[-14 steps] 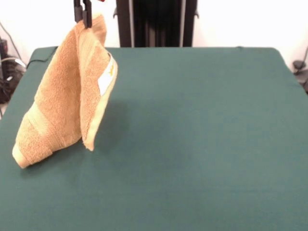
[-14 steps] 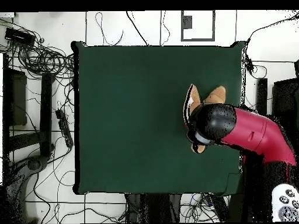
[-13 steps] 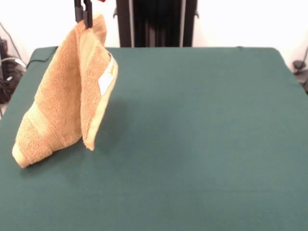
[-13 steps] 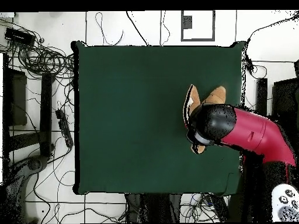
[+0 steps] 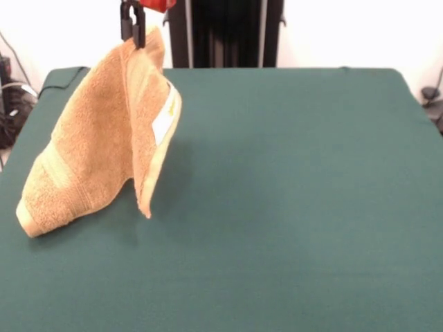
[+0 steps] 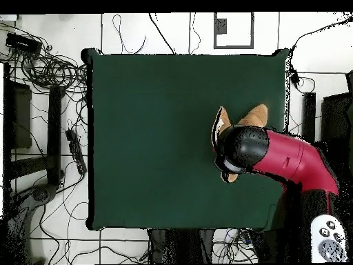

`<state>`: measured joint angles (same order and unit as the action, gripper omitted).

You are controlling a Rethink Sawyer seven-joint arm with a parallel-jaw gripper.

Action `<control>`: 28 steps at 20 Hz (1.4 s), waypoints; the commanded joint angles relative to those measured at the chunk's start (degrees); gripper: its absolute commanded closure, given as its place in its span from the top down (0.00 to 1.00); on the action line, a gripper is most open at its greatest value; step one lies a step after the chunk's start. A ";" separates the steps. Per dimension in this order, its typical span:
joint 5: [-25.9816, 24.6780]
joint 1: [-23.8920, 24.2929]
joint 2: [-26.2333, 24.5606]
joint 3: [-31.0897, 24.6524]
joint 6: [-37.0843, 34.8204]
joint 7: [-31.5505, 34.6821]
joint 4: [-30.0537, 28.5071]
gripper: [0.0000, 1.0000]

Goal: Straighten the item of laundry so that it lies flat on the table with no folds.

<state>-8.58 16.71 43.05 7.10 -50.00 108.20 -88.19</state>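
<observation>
At left of green surface [image 5: 291,194], claw [image 5: 133,31] clamped on towel [image 5: 97,152] top corner, lifted, folded, low corner touching surface, white label [image 5: 163,119] unreadable.

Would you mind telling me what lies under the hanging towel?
Only the green table; the towel, held up by the claw, touches it at its lower corner. The overhead view's arm hides most of it.

light: bright, even | shadow: soft, beside towel [image 5: 104,145] on table [image 5: 291,194]; glare: none
</observation>
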 commanded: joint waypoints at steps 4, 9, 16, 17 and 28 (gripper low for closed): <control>0.79 -2.82 -6.55 -5.27 9.18 7.50 -7.62 0.00; 0.85 -3.55 -7.81 -4.25 10.36 8.71 -7.91 0.00; 1.12 -3.33 -9.93 -4.26 13.83 9.07 -9.36 0.00; 1.11 -3.32 -10.23 -4.28 14.41 9.13 -9.66 0.00; 2.14 -3.50 -11.24 -4.23 18.37 9.97 -12.11 0.00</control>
<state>-8.79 15.59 33.84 7.08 -34.97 108.20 -93.70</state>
